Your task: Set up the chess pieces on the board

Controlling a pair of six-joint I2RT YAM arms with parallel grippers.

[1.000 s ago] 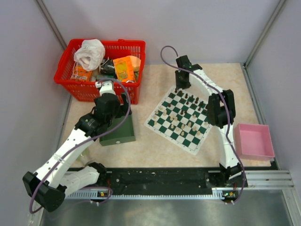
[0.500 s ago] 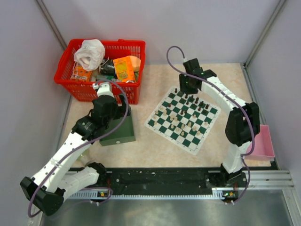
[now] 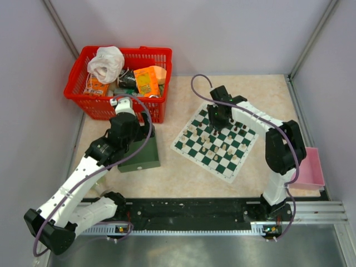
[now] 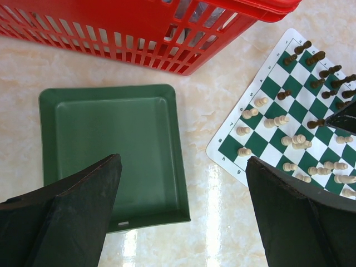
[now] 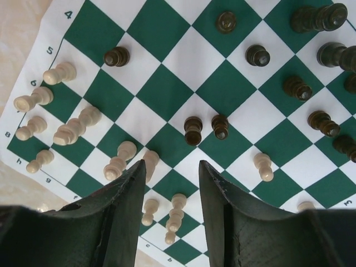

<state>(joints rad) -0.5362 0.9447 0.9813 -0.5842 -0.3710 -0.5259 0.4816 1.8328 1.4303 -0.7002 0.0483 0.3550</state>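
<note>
The green and white checked board (image 3: 221, 165) lies at centre right, turned like a diamond. Black chess pieces (image 5: 193, 130) stand on its far side and cream-white chess pieces (image 5: 120, 158) on its near-left side, scattered; the white ones all stand upright. My right gripper (image 3: 217, 118) hovers over the board's far half, open and empty (image 5: 171, 166), with two black pawns just ahead of its tips. My left gripper (image 3: 132, 129) is open and empty (image 4: 182, 161) above the right edge of the dark green tray (image 4: 111, 139). The board also shows in the left wrist view (image 4: 257, 144).
A red basket (image 3: 75, 94) full of assorted items stands at the back left, just behind the green tray (image 3: 146, 158). A pink bin (image 3: 308, 167) sits at the right edge, partly behind the right arm. Grey walls close in the table.
My right gripper has moved from the board's far corner down over the pieces on its far half. The left arm shifted slightly a second ago and has held still since.
</note>
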